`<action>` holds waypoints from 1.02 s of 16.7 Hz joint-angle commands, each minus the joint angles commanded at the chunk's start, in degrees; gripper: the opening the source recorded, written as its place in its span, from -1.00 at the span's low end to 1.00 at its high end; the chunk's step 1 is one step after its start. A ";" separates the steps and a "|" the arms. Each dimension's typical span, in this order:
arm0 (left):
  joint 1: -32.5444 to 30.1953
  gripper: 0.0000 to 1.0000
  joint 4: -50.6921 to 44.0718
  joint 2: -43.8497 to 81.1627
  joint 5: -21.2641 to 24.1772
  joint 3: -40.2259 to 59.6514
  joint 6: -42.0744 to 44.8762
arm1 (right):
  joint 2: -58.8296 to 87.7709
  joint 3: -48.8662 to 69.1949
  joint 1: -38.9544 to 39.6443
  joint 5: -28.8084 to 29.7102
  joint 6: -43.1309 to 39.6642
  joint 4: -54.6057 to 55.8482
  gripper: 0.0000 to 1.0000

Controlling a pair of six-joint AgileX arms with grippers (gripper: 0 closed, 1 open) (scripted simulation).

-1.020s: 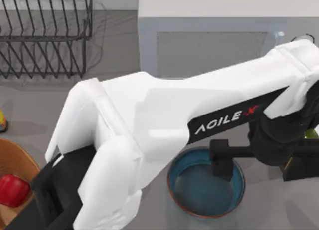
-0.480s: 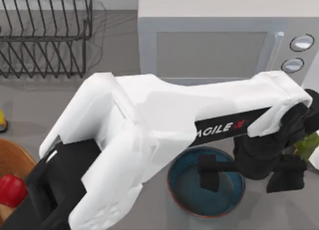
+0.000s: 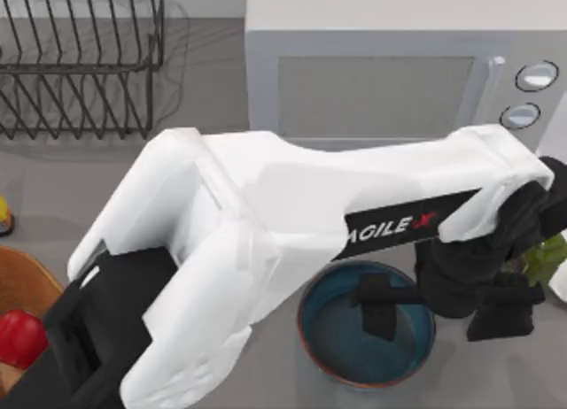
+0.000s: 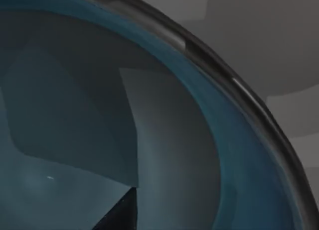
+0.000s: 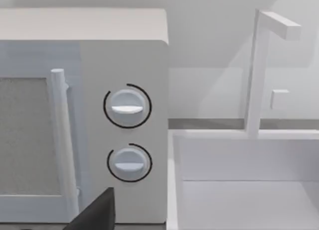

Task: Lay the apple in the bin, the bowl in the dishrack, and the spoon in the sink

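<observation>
The teal-blue bowl (image 3: 341,338) stands at the table's front, right of centre. My left gripper (image 3: 438,310) hangs open over its right rim, one finger (image 3: 377,308) inside the bowl and the other outside it. In the left wrist view the bowl's glazed inside (image 4: 164,140) is very close. The red apple (image 3: 18,338) lies in the tan wooden bin (image 3: 31,285) at the front left. The black wire dishrack (image 3: 80,64) stands at the back left. The white sink (image 5: 239,195) is in the right wrist view, with a dark part of my right gripper (image 5: 94,215) low in that view. The spoon is out of view.
A white microwave (image 3: 381,81) with two knobs stands behind the bowl, and the sink sits beside it under a white tap (image 5: 256,70). A green leafy thing (image 3: 545,258) lies right of my left gripper. A small yellow object (image 3: 3,214) is at the left edge.
My left arm's wrist has swung down and leftward, uncovering the microwave's knobs. Its gripper has come in over the bowl's right rim, one finger inside.
</observation>
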 joint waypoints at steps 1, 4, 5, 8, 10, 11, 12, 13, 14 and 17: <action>0.00 0.25 0.00 0.00 0.00 0.00 0.00 | 0.00 0.00 0.00 0.00 0.00 0.00 1.00; 0.00 -0.21 0.00 0.00 0.00 0.00 0.00 | 0.00 0.00 0.00 0.00 0.00 0.00 1.00; 0.00 -0.36 0.00 0.00 0.00 0.00 0.00 | 0.00 0.00 0.00 0.00 0.00 0.00 1.00; 0.00 -0.81 0.00 0.00 0.00 0.00 0.00 | 0.00 0.00 0.00 0.00 0.00 0.00 1.00; 0.00 -1.00 0.00 0.00 0.00 0.00 0.00 | 0.00 0.00 0.00 0.00 0.00 0.00 1.00; 0.00 -1.00 0.00 0.00 0.00 0.00 0.00 | 0.00 0.00 0.00 0.00 0.00 0.00 1.00; 0.00 -1.00 0.00 0.00 0.00 0.00 0.00 | 0.00 0.00 0.00 0.00 0.00 0.00 1.00; 0.00 -1.00 0.00 0.00 0.00 0.00 0.00 | 0.00 0.00 0.00 0.00 0.00 0.00 1.00; 0.00 -1.00 0.00 0.00 0.00 0.00 0.00 | 0.00 0.00 0.00 0.00 0.00 0.00 1.00; 0.00 -1.00 0.00 0.00 0.00 0.00 0.00 | 0.00 0.00 0.00 0.00 0.00 0.00 1.00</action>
